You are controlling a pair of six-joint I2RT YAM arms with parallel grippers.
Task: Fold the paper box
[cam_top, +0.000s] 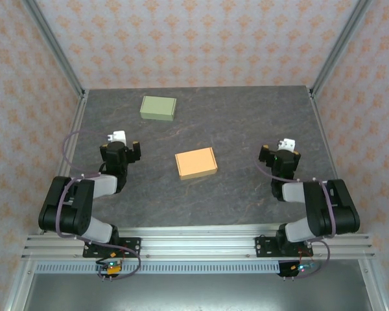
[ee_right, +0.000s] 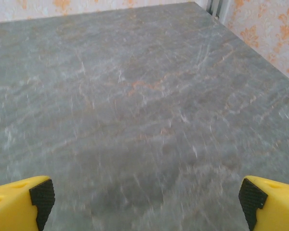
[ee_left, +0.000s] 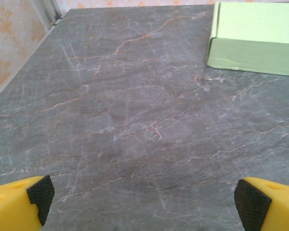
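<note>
Right in the middle of the top view lies the orange box [cam_top: 196, 163]. It sits flat on the gray table [cam_top: 246, 116], turned a little, and nothing touches it. It is between the two arms, a bit above them in the picture.

Up and to the left of it is a green box [cam_top: 159, 107]. It is near the top edge of the table and well apart from the orange box. The left wrist view shows the green box [ee_left: 254, 41] in the upper right corner, flat on the table [ee_left: 135, 106], with its pale side wall facing the camera.

The left gripper [cam_top: 122, 149] is at the left of the top view, to the left of the orange box and below the green box. In the left wrist view the left gripper [ee_left: 144, 197] is spread wide, one yellow finger with a black pad [ee_left: 41, 195] in each bottom corner and bare table between.

The right gripper [cam_top: 280, 155] is at the right of the top view, to the right of the orange box. In the right wrist view the right gripper [ee_right: 144, 197] is spread wide too, holding nothing, above bare table [ee_right: 135, 96].

Walls with an orange flower pattern [cam_top: 201, 39] stand around the table.
</note>
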